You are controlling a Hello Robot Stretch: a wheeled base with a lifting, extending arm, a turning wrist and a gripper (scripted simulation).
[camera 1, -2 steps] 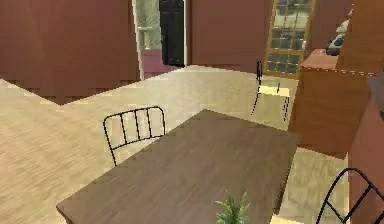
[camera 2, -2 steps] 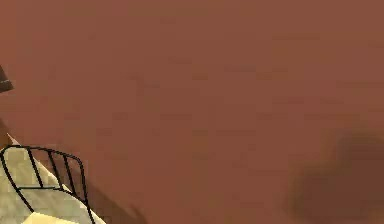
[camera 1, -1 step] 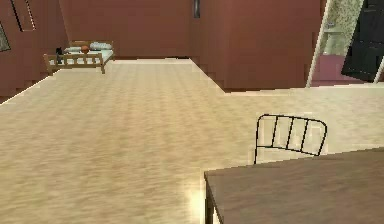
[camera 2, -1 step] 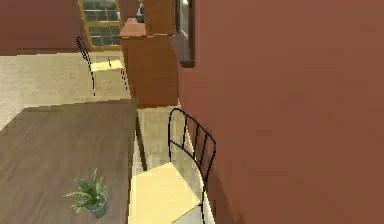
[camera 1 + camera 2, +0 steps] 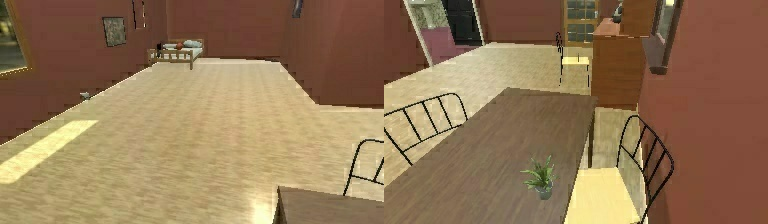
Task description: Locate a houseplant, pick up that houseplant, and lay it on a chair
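**A:** Where is the houseplant found?

**B:** A small green leafy houseplant in a grey-blue pot point(image 5: 541, 180) is seen standing upright on the dark brown wooden tabletop point(image 5: 474, 150). It is placed toward six o'clock in the arm side view, near the tabletop's edge.

**A:** Which chairs are seen around it?

**B:** A black wire-backed chair with a pale yellow seat point(image 5: 639, 165) is set at three o'clock from the plant, just beside the tabletop. A second black wire-backed chair point(image 5: 419, 120) is set at ten o'clock from the plant, along the opposite edge. A third dark chair with a pale seat point(image 5: 569, 60) is seen toward twelve o'clock, well apart, beside a tall brown wooden cabinet point(image 5: 619, 65).

**A:** What is told of the pincer?

**B:** Its state cannot be told.

**A:** And what is shown ahead?

**B:** In the forward view a pale wood-patterned floor point(image 5: 200, 120) is spread between reddish-brown walls. A low wooden-framed bed with cushions point(image 5: 176, 52) is set at twelve o'clock, and a dark framed picture point(image 5: 114, 30) is hung at eleven. A corner of the tabletop is seen at five o'clock, with a black wire chair back point(image 5: 365, 165) just above it.
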